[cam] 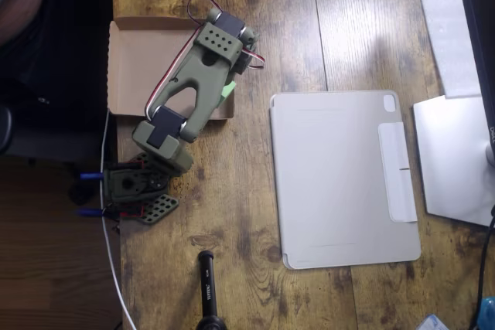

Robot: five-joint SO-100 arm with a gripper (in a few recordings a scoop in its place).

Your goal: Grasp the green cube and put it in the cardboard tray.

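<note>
Cube (228, 89), pale green, shows as a small sliver at the right edge of the arm (193, 86), above the lower right part of the tray (131, 59); most of it is hidden by the arm, so it cannot be told whether it lies on the cardboard or is held off it. Going left to right in the overhead view: a dark area lies beyond the table's left edge, with a white cable (110, 253) running down along that edge. Next comes the tray, brown cardboard with low rims, at the table's upper left. The olive arm stretches diagonally over it from its base (135, 191) at the lower left up to the wrist near the tray's upper right corner. The claw (224, 92) sits under the arm's body and its fingers are hidden, it is part open, but whether it is gripping the cube cannot be told. Below, a black rod (206, 287) stands at the bottom edge. To the right, well apart from the tray, a grey cover (340, 175) lies flat on the wooden table (309, 21). White items (452, 160) sit at the far right edge
</note>
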